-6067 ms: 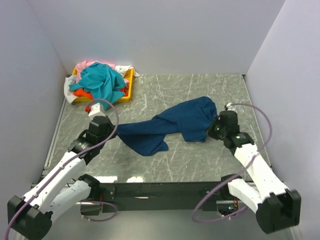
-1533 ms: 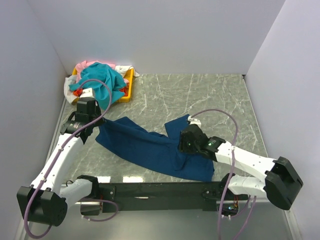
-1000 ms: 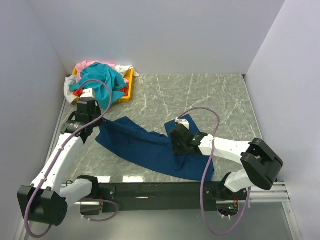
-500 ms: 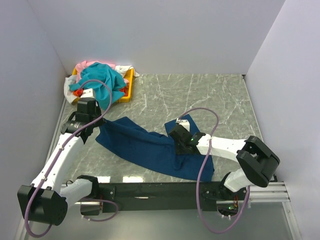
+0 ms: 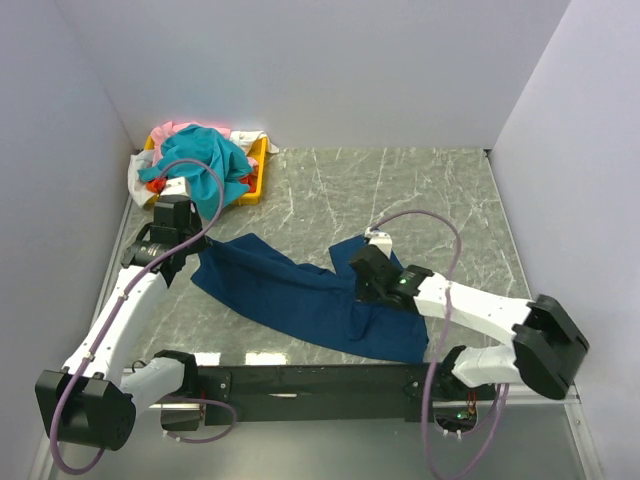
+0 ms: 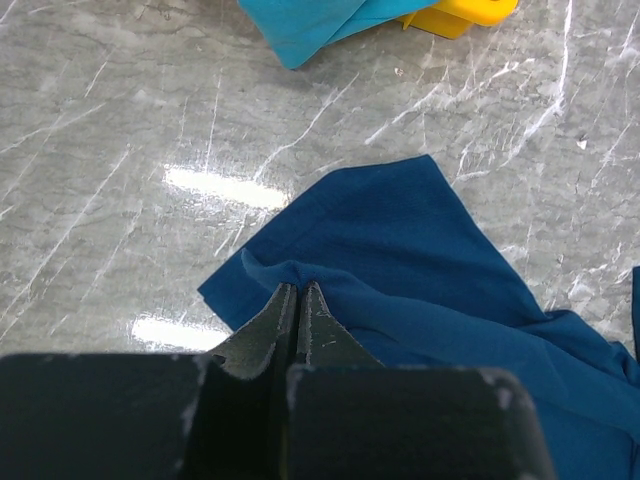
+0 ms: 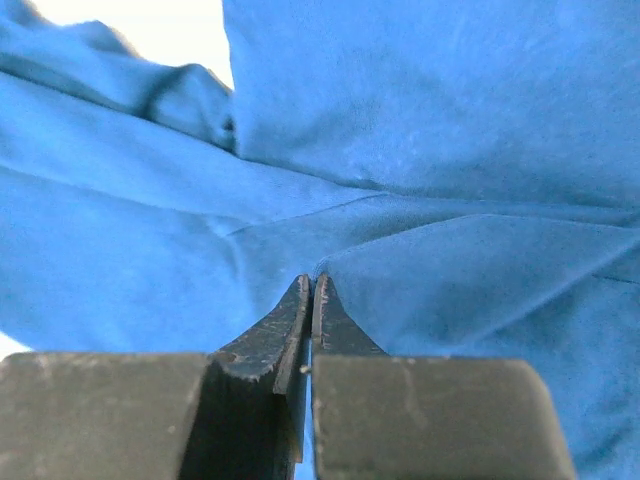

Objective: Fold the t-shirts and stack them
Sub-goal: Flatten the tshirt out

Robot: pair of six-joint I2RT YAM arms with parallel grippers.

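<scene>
The navy blue t-shirt (image 5: 280, 285) lies stretched out and crumpled across the middle of the table. My left gripper (image 5: 192, 262) is shut on a fold at its left corner, as the left wrist view (image 6: 298, 287) shows on the navy cloth (image 6: 420, 240). My right gripper (image 5: 358, 287) is shut on a pinch of the shirt's right part; the right wrist view (image 7: 311, 280) is filled with navy cloth (image 7: 430, 120). A teal t-shirt (image 5: 200, 160) tops a pile with pink (image 5: 175, 128), orange (image 5: 165, 187) and white (image 5: 136, 176) shirts at the back left.
The pile sits in a shallow yellow tray (image 5: 258, 172) in the back left corner; its corner (image 6: 460, 15) and the teal cloth (image 6: 310, 20) show at the top of the left wrist view. White walls close in the grey marble table on three sides.
My right gripper has shifted a little to the right with the navy cloth pinched in it, after sweeping left a second ago. My left arm moved a little to the left earlier.
</scene>
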